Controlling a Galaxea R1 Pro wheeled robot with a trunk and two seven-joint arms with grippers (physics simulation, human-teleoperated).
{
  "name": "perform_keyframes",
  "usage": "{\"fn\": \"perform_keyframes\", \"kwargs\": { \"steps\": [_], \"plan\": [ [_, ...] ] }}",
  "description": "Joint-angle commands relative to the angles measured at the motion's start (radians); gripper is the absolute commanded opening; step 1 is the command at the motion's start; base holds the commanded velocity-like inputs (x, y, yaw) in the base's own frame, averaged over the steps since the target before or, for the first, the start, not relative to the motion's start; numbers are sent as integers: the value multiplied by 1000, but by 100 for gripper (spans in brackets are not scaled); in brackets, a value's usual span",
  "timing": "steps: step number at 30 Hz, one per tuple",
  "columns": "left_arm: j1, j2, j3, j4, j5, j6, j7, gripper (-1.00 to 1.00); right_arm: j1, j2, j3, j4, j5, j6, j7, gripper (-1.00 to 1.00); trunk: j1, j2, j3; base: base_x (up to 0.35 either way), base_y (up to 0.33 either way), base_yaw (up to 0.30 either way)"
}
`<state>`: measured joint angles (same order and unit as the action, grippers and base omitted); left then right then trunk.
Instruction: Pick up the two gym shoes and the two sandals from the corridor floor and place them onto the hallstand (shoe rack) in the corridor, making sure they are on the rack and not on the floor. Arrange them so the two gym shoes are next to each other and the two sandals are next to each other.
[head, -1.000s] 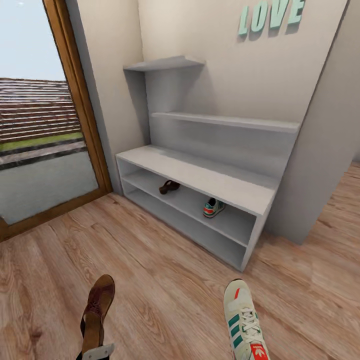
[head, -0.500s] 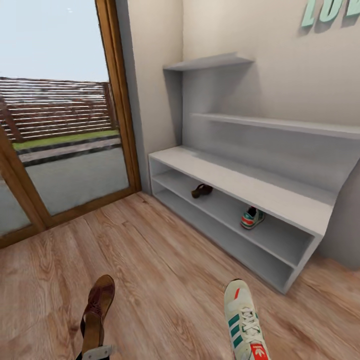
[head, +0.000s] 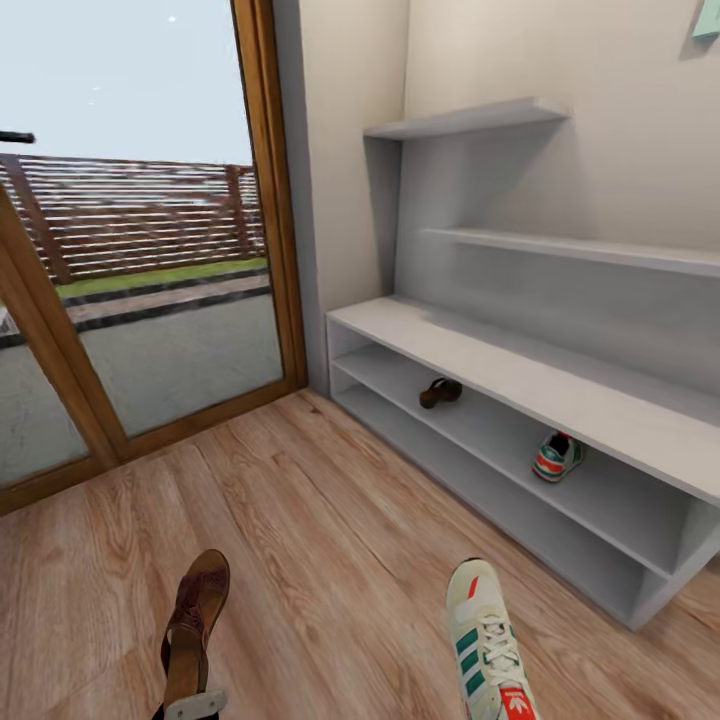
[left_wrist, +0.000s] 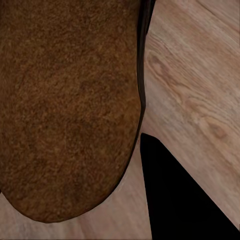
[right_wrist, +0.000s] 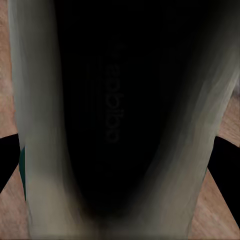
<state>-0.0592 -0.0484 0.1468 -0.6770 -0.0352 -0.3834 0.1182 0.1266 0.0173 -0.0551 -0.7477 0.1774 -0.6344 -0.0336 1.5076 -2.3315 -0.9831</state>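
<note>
Brown sandal (head: 195, 628) sits low in the head view on the robot's left side, long axis running away from the camera, rounded toe pointing up-frame toward the glass door (head: 150, 270). A grey metal piece at its heel end looks like the left end effector (head: 193, 704); cannot tell whether its fingers are spread or pinching. In the left wrist view the sandal's tan-brown insole (left_wrist: 67, 107) is close up, wood floor (left_wrist: 195, 80) beside it.

Cream gym shoe (head: 488, 645) is low on the right side, long axis also pointing away from the camera, toe toward the hallstand (head: 520, 365). Green side stripes, white laces and a red tongue label with a white trefoil logo show. The right wrist view looks into the dark shoe interior (right_wrist: 117, 115), where faint lettering reads "adidas". Right end effector state: cannot tell.

Light-grey hallstand stands against the wall right of the door. On its upper open shelf slot lies a second sandal (head: 440, 392), long axis pointing into the shelf. Well apart from it on the same shelf is a second gym shoe (head: 557, 456), heel toward the camera, toe pointing into the shelf. A bit of mint-green wall lettering (head: 706, 18) shows at the top right corner, unreadable.
</note>
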Motion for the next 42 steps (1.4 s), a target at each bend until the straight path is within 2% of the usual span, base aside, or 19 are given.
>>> {"fn": "perform_keyframes", "kwargs": {
  "steps": [1, 32, 42],
  "plan": [
    [-1, -1, 2, 1, -8, -2, 3, -100, 0, 1, -4, -1, 11, -1, -3, -100, 0, 0, -1, 242, 258, 1],
    [-1, -1, 2, 1, -8, -2, 3, -100, 0, 1, -5, -8, 10, -2, -6, -100, 0, 0, -1, 243, 255, -3],
    [-1, -1, 2, 1, -8, -2, 3, -100, 1, 1, -5, -9, 10, -2, -6, -100, 0, 0, -1, 245, 249, -223]
  ]
}}
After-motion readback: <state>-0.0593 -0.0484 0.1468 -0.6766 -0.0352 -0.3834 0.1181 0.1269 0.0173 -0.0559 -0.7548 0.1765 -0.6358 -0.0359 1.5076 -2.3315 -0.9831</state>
